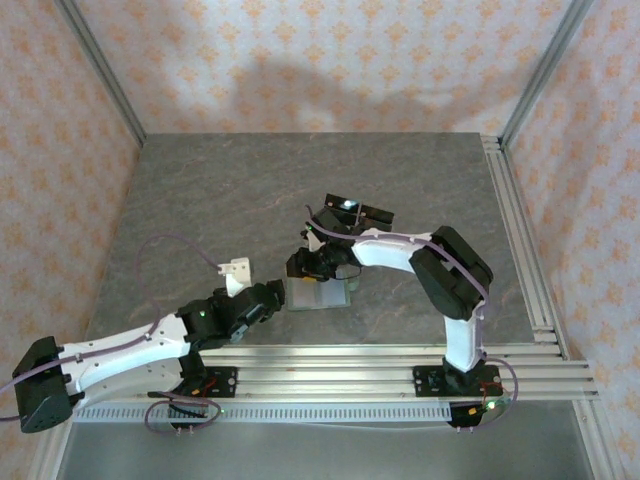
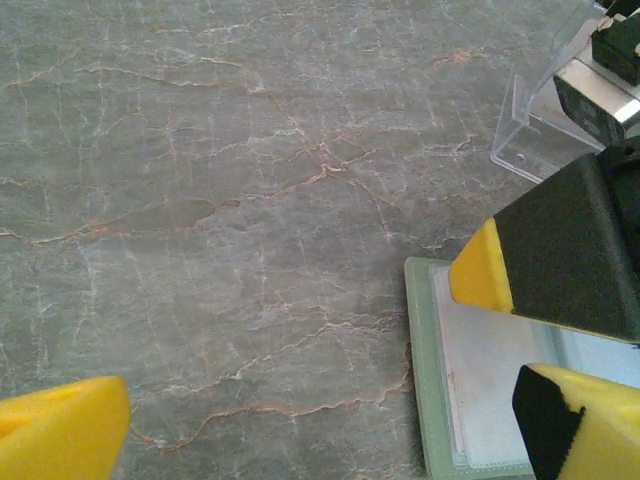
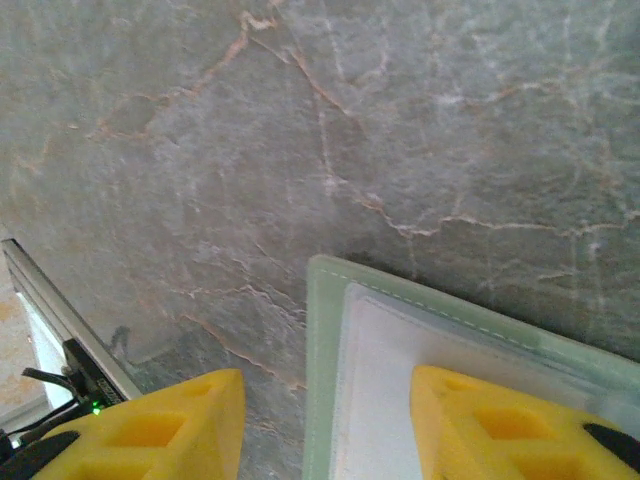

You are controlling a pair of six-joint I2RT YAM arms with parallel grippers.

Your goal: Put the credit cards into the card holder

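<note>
Left end effector (image 1: 274, 301) is low over the grey worktop (image 1: 250, 180), fingers spread wide with nothing between them, just left of the card holder (image 1: 318, 297). The card holder lies open and flat near the front middle, pale inside up. Right end effector (image 1: 322, 268) hangs over it, also open, with one yellow fingertip (image 3: 500, 420) over the holder's inside and the other past its edge; a clear acrylic stand (image 2: 540, 125) is just beside it.

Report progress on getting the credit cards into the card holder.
Done: the card holder lies open on the table; whether any slot is filled I cannot tell. In hand: nothing; the left gripper and right gripper are both open at the holder, neither holding a card. To do: credit cards sit in the clear stand and need moving.
</note>
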